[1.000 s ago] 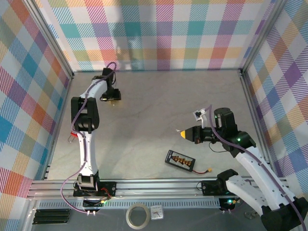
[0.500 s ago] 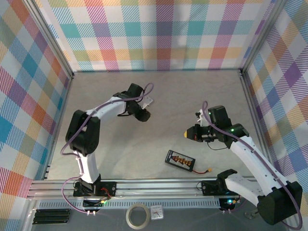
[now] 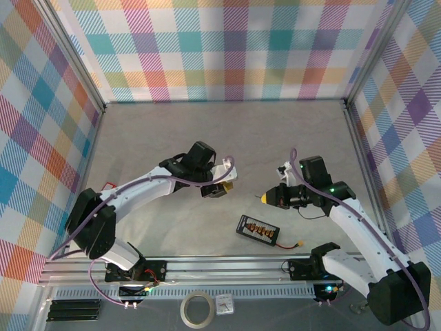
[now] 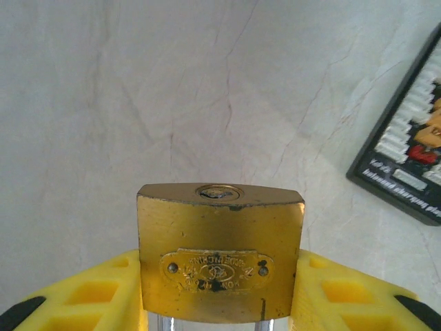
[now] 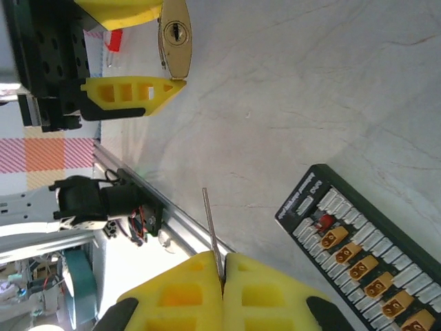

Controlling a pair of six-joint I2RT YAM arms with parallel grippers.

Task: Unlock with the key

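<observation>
Right wrist: key (image 5: 212, 231) between closed fingers (image 5: 180, 293)

Scuffed brass-gold padlock (image 4: 220, 255); thin silvery-grey key (image 5: 211, 231). The left claw (image 4: 220, 265) and right claw (image 5: 222, 258) are bright yellow. Pale grey tabletop (image 3: 172, 131), veined like marble. Pastel plaid walls (image 3: 227, 48). Black board (image 3: 258, 229) with orange plugs.

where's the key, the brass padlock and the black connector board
key (image 5: 213, 231): right wrist view, middle of its thin blade
brass padlock (image 4: 220, 255): left wrist view, front face of its body
black connector board (image 3: 258, 229): top external view, its middle
</observation>
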